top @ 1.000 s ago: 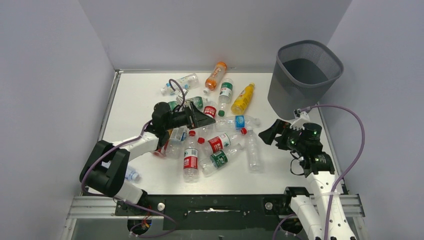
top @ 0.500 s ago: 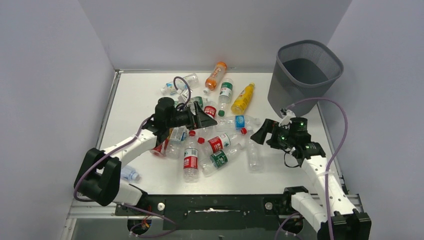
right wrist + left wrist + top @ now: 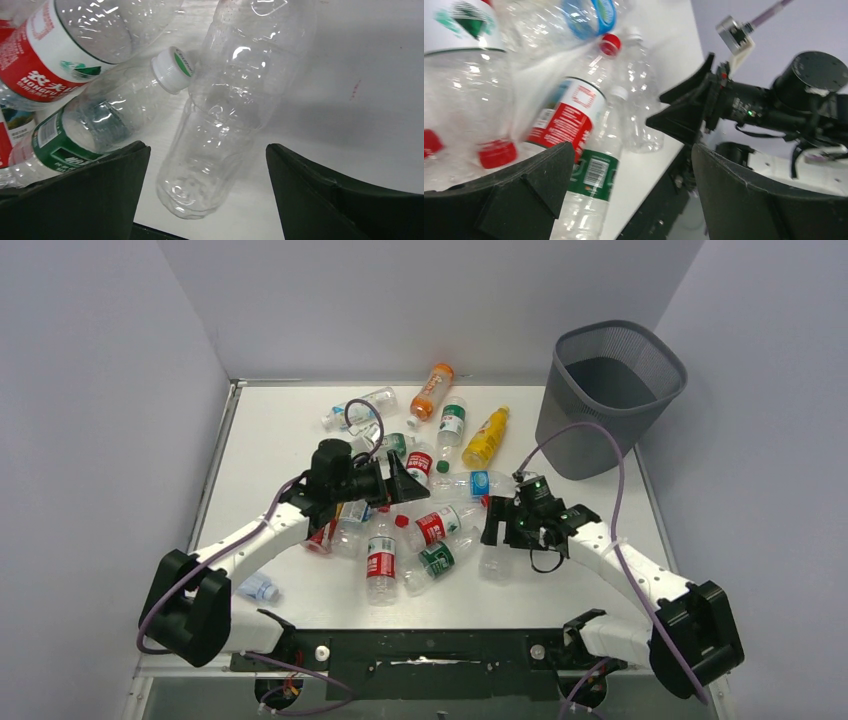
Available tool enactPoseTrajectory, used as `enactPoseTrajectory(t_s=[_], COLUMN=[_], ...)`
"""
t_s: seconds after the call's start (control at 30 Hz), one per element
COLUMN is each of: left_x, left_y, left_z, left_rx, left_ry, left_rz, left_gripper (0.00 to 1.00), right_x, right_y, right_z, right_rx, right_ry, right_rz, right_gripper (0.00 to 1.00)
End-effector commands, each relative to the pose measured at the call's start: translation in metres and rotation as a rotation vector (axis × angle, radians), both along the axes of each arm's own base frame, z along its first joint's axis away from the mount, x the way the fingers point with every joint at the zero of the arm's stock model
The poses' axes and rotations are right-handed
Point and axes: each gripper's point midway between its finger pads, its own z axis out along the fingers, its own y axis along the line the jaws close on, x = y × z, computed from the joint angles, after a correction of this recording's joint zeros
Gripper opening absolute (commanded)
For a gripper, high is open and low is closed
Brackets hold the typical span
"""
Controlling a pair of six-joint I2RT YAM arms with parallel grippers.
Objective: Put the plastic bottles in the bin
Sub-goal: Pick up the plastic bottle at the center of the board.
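Read "NONGFU" in white, beside Chinese characters, on the red-labelled bottle (image 3: 35, 65). Made out a barcode on the green-labelled bottle (image 3: 55, 145) next to it, its white cap touching the unlabelled clear bottle (image 3: 225, 100). Found that clear bottle lying flat on the table (image 3: 350, 60), straddled by the right gripper (image 3: 205, 155), spread wide, fingers either side without contact, holding nothing. Found the left gripper (image 3: 631, 150) likewise spread wide and empty, poised over the heap of plastic bottles (image 3: 420, 530) mid-table. Saw the bin (image 3: 585, 430) upright at the far right corner, well apart from both grippers, with the orange bottle (image 3: 432, 390) and yellow bottle (image 3: 485, 437) lying towards the far edge.
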Motion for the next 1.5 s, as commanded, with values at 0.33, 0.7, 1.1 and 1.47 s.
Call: enactPoseTrajectory(t_s=[0.33,0.7,1.1,1.47], left_x=[0.028,0.028,0.022,0.023], left_y=[0.024,0.021,0.025,0.023], left_z=[0.001,-0.001,0.001,-0.005], left_rx=[0.155,0.153,0.152,0.147], left_ry=[-0.194,-0.187,-0.196,-0.187], left_rz=[0.143,0.125,0.129,0.126], left_gripper=[0.88,0.88,0.88,0.88], right_x=[0.017,0.018,0.019,0.027], right_y=[-0.006,-0.003,-0.003,0.003], right_z=[-0.015,-0.019,0.014,0.071], right_rx=[-0.179,-0.189,-0.182,-0.135], right_ry=[0.016,0.038,-0.019,-0.139], right_rz=[-0.069,-0.048,-0.046,-0.019], right_gripper=[0.80,0.55,0.33,0.30])
